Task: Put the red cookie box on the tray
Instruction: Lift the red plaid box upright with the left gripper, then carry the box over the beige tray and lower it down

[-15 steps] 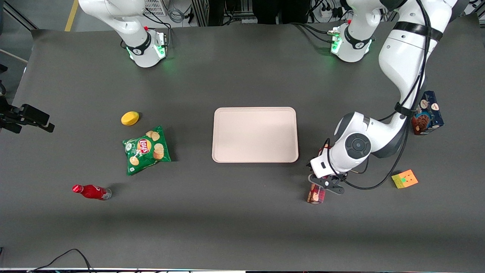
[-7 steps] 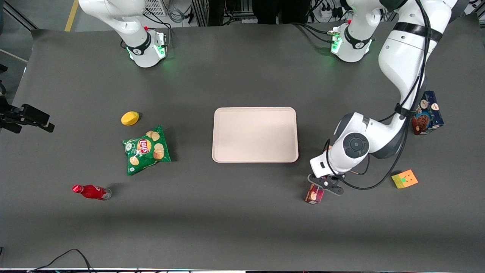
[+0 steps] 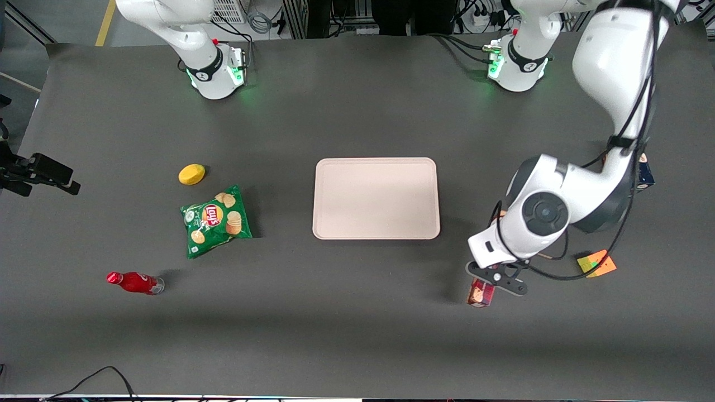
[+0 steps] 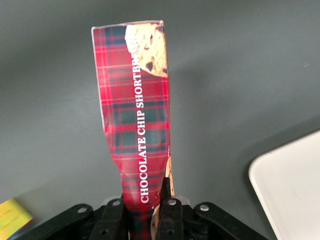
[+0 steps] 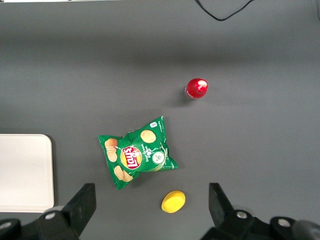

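Between gripper [image 4: 145,220] fingers, red cookie box [image 4: 135,120], clamped, off tray [image 3: 376,198]

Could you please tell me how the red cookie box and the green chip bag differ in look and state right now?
The red cookie box is a long, narrow, rigid tartan carton, while the green chip bag is a soft, crinkled pouch. The box is clamped in the gripper toward the working arm's end of the table; the bag lies untouched toward the parked arm's end. Both carry pictures of their snack, and neither is on the tray.
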